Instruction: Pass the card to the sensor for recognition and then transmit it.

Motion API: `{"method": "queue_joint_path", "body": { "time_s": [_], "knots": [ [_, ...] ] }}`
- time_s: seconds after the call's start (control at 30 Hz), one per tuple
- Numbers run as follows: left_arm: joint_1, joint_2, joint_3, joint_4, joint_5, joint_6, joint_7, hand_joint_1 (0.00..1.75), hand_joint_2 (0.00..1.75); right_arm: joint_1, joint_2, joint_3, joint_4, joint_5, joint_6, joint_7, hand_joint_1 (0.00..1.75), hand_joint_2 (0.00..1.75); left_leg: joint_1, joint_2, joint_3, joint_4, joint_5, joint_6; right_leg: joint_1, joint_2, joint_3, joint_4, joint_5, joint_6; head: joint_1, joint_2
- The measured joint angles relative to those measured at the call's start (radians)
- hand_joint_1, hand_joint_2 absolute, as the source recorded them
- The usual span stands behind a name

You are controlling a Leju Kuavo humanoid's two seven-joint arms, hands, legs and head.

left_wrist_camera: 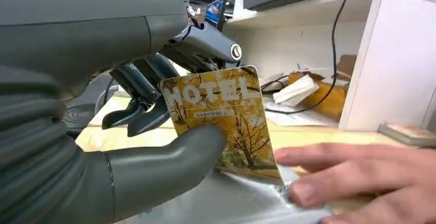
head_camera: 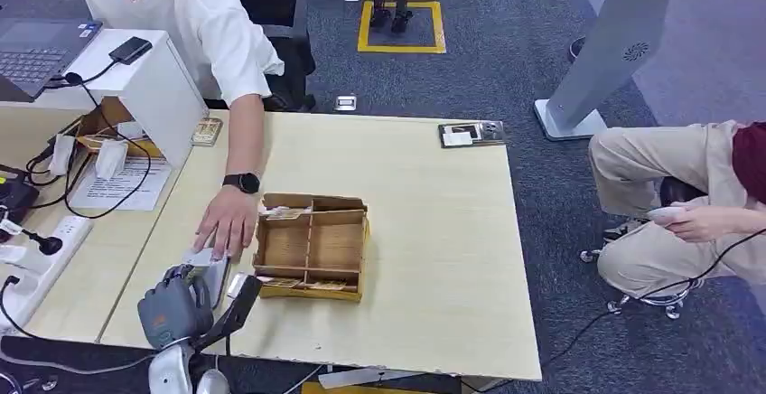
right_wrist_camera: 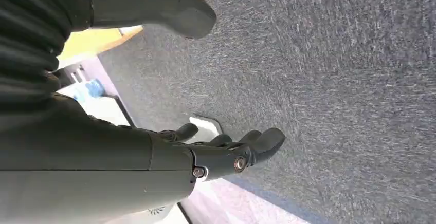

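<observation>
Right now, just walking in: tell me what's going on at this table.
The robot's left hand holds a yellow hotel card near the table's left front corner, over a grey sensor pad. A person in a white shirt reaches across, their hand resting by the pad and almost at the card. A cardboard tray sits beside them. The right hand hangs over the carpet, holding nothing.

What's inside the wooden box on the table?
The wooden box has open compartments. A few cards lie along its far and near edges; the middle compartments look empty. Its walls hide the corners.
</observation>
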Motion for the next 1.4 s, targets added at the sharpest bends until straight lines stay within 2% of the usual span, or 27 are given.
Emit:
{"method": "queue_joint_path", "body": {
  "time_s": [0.53,1.03,1.1,1.13,1.17,1.2,1.27,1.3,1.37,1.4],
  "knots": [
    [-0.029,0.012,0.0,0.099,-0.013,0.0,0.027,1.75,1.75,-0.001,0.0,0.001,0.0,0.006,0.0,-0.005,0.0,1.75,0.0,-0.001,0.006,0.0,0.0,0.0,0.0,-0.002,0.007,0.0,0.0,0.0,0.0,0.0],
    [-0.035,0.018,0.0,0.111,0.013,0.0,0.015,1.75,1.75,0.0,0.0,0.002,0.0,0.008,0.0,-0.006,0.0,1.75,0.0,-0.001,0.007,-0.001,0.0,0.0,0.0,-0.002,0.008,0.0,0.0,0.0,0.0,0.0],
    [-0.035,0.018,0.0,0.111,0.038,0.0,-0.004,1.75,1.75,0.0,0.0,0.003,0.0,0.008,0.0,-0.006,0.0,1.75,0.0,-0.001,0.007,-0.001,0.0,0.0,0.0,-0.002,0.008,0.0,0.0,0.0,0.0,0.0],
    [-0.035,0.017,0.0,0.109,0.066,0.0,-0.025,1.75,1.75,0.0,0.0,0.003,0.0,0.008,0.0,-0.006,0.0,1.75,0.0,-0.001,0.007,-0.001,0.0,0.0,0.0,-0.002,0.008,0.0,0.0,0.0,0.0,0.0],
    [-0.031,0.016,0.0,0.099,0.128,0.001,-0.072,1.75,1.75,0.0,0.0,0.003,0.0,0.008,0.0,-0.006,0.0,1.75,0.0,-0.001,0.007,-0.001,0.0,0.0,0.0,-0.002,0.008,0.0,0.0,0.0,0.0,0.0],
    [-0.024,0.008,0.002,0.079,0.238,0.001,-0.162,1.75,1.75,0.0,0.0,0.003,0.0,0.008,0.0,-0.01,0.0,1.75,0.0,-0.001,0.006,-0.001,0.0,0.0,0.0,-0.002,0.008,0.0,0.0,0.0,0.0,0.0],
    [-0.013,-0.008,0.01,0.032,0.545,0.002,-0.402,1.75,1.75,0.0,-0.002,0.003,0.0,0.003,0.0,-0.019,0.0,1.75,0.001,-0.001,0.005,0.0,0.001,0.0,0.001,-0.002,0.006,0.0,0.001,0.001,0.001,0.0],
    [-0.01,-0.009,0.01,0.009,0.656,0.002,-0.476,1.75,1.75,0.0,-0.002,0.003,0.0,0.003,0.0,-0.021,0.0,1.75,0.001,-0.001,0.005,0.0,0.001,0.001,0.001,-0.002,0.005,0.0,0.001,0.0,0.001,0.0],
    [-0.001,-0.012,0.005,-0.056,0.849,0.001,-0.556,1.75,1.75,0.001,-0.003,0.003,0.0,0.0,0.0,-0.024,0.0,1.75,0.001,-0.001,0.004,0.0,0.001,0.001,0.001,-0.001,0.004,0.0,0.001,0.0,0.001,0.0],
    [0.003,-0.013,-0.008,-0.096,0.905,0.0,-0.579,1.75,1.75,0.001,-0.003,0.003,0.0,-0.002,0.0,-0.025,0.0,1.75,0.001,-0.001,0.003,0.0,0.001,0.001,0.001,-0.002,0.004,0.0,0.001,0.0,0.001,0.0]
  ]
}}
